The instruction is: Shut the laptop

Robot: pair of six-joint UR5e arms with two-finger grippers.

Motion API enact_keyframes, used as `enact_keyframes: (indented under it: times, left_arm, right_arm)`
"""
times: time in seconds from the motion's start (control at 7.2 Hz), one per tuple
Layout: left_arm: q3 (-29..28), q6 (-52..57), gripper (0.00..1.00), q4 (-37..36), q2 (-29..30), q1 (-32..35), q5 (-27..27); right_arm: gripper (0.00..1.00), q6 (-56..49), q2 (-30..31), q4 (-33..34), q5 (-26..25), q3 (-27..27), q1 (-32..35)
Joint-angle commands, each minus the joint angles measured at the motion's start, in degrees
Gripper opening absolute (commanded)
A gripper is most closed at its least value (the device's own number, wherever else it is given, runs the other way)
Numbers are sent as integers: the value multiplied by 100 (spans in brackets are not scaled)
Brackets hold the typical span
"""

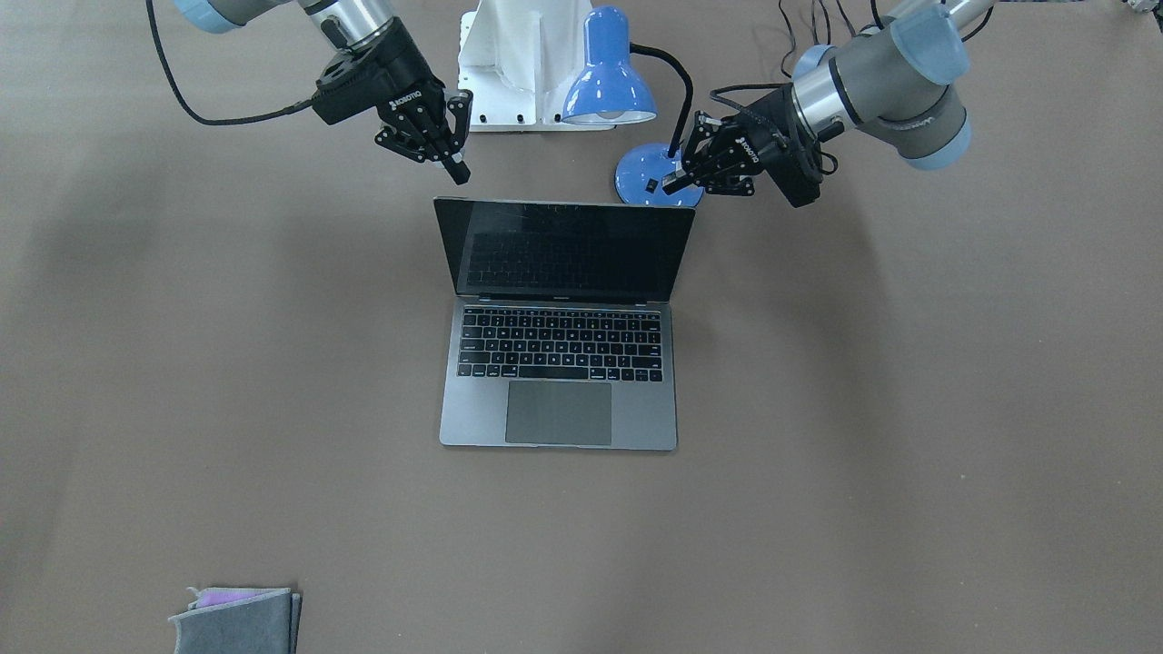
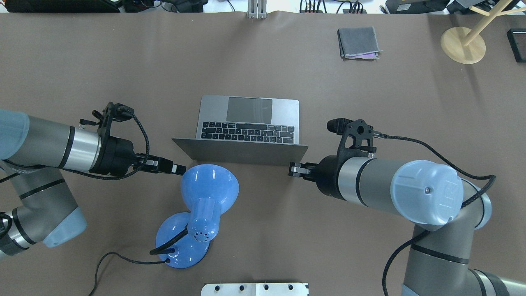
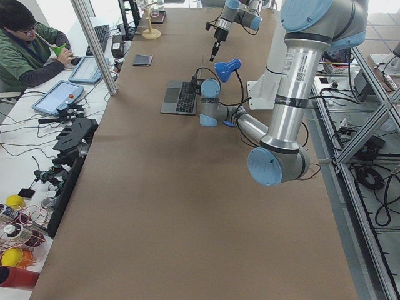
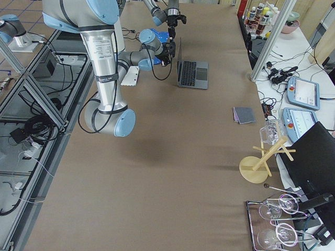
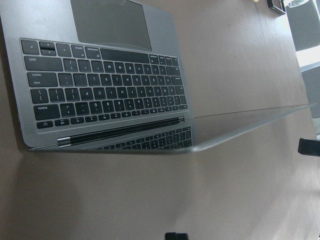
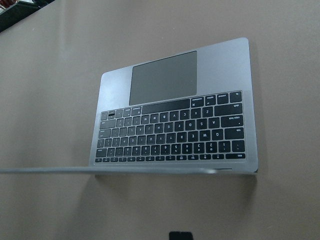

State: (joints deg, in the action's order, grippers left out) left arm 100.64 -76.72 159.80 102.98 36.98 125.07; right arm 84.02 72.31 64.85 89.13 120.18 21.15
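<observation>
Readable markings:

1. White brand lettering "ROBOTIQ" stands on the black body of the right two-finger gripper (image 1: 459,169).
2. The same "ROBOTIQ" lettering stands on the black left two-finger gripper (image 1: 670,184).
3. The black keys of the thin space-grey metal laptop (image 6: 220,65) carry white letters and symbols. Both wrist views show them upside down, and most are too small to read with certainty.

Open laptop (image 2: 248,123) beside blue lamp (image 2: 209,188)
</observation>
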Motion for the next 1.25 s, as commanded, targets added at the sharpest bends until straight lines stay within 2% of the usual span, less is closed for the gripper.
enact_keyframes:
  times: [0.0,0.42,0.69,1.11]
  left_arm:
    - [-9,-1,0,-10,3,212,8]
    - [-35,-1,0,-141,116,362,-9]
    - [-44,16,0,-658,432,459,-9]
    - [-394,43,0,-687,705,608,-18]
  right_arm:
    - [0,-17,-59,10,-1,-64,72]
    - [0,-43,-68,10,52,-117,327]
    - [0,-43,-365,19,52,-449,485]
    - [0,-95,-551,-16,61,-819,757]
